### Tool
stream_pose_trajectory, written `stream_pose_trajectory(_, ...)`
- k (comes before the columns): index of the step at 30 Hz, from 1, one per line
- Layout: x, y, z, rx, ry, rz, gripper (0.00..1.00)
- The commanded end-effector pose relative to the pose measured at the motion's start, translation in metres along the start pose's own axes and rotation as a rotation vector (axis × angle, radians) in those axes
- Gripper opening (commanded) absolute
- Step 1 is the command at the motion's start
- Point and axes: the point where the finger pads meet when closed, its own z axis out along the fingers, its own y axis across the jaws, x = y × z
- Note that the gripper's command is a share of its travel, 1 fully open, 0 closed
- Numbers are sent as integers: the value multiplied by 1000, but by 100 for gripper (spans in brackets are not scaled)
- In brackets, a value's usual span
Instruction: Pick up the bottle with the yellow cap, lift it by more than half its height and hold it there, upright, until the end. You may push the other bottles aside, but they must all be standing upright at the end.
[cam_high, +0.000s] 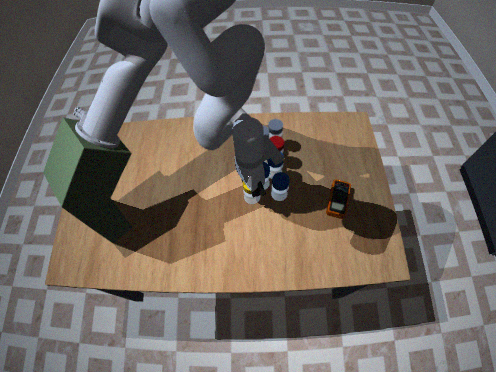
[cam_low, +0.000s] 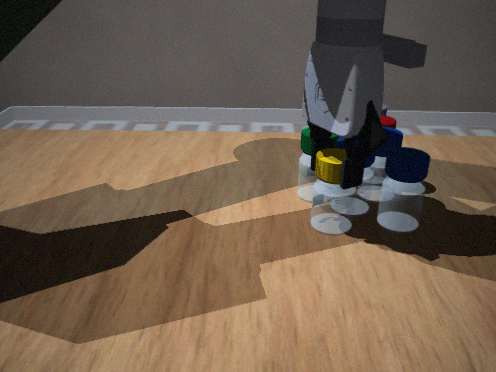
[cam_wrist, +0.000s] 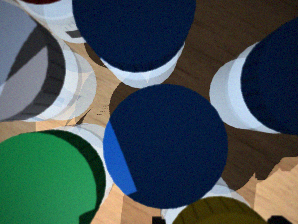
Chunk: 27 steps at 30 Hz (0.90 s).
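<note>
The clear bottle with the yellow cap (cam_low: 330, 165) stands upright at the front of a tight cluster of bottles on the wooden table. My gripper (cam_low: 334, 167) comes straight down on it and is shut on its cap, one dark finger on each side. The bottle's base (cam_low: 331, 223) is at table level. In the top view the gripper (cam_high: 252, 187) covers most of the bottle. In the wrist view only the top edge of the yellow cap (cam_wrist: 220, 212) shows at the bottom.
Upright around it stand a green-capped bottle (cam_low: 309, 142), several blue-capped bottles (cam_low: 407, 165), a red-capped one (cam_high: 276, 144) and a grey-capped one (cam_high: 275, 126). An orange device (cam_high: 338, 198) lies to the right. A green block (cam_high: 82, 175) holds the arm's base.
</note>
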Motion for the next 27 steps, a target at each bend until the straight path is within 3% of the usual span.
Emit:
stream_pose_trajectory(1,0,1,0,-2,0,0,0)
stream_pose_trajectory(27,0,1,-10,-2,0,0,0)
